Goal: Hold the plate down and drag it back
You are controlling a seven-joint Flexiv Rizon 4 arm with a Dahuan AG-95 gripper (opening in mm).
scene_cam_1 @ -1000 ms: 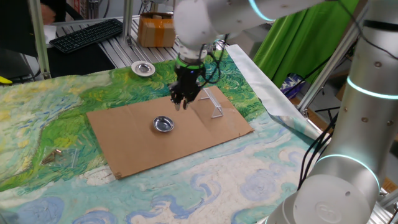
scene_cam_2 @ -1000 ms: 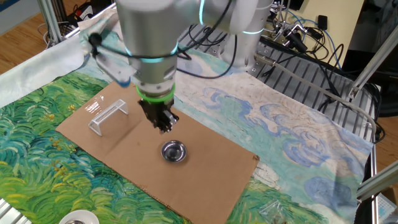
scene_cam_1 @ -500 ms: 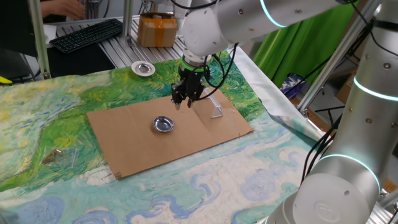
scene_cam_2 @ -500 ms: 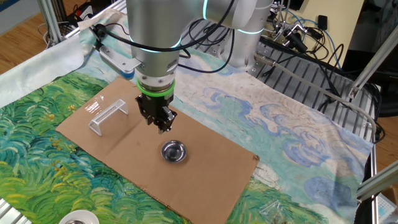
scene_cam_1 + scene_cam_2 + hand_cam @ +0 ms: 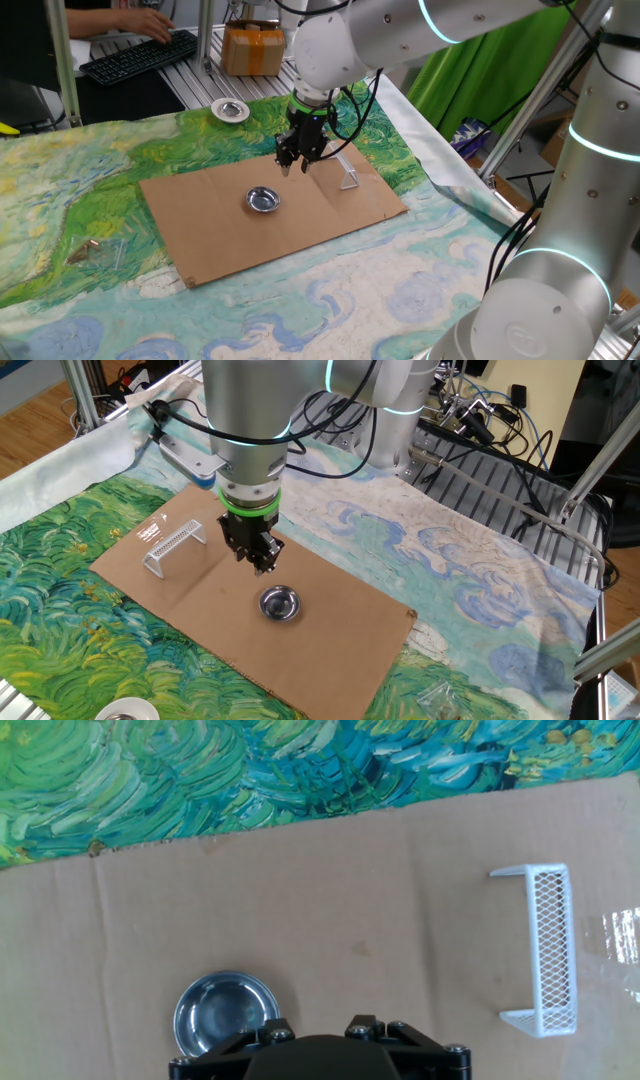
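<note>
The plate (image 5: 264,200) is a small shiny silver dish with a dark centre, lying flat on a brown cardboard sheet (image 5: 190,225). It also shows in the other fixed view (image 5: 279,603) and at the bottom left of the hand view (image 5: 225,1013). My gripper (image 5: 290,166) hangs above the cardboard, up and to the right of the plate and clear of it. In the other fixed view the gripper (image 5: 265,566) is just behind the plate with its fingers partly open and nothing between them. The hand view shows only the gripper's black body, not its fingertips.
A white mesh bracket (image 5: 346,176) stands on the cardboard to the right of the gripper, also in the hand view (image 5: 546,950). A second silver dish with a pale rim (image 5: 230,110) sits on the painted cloth beyond the cardboard. A person types on a keyboard (image 5: 140,55) at the back.
The wrist shifted a little up and to the right a second ago and has held still since. The plate has not moved.
</note>
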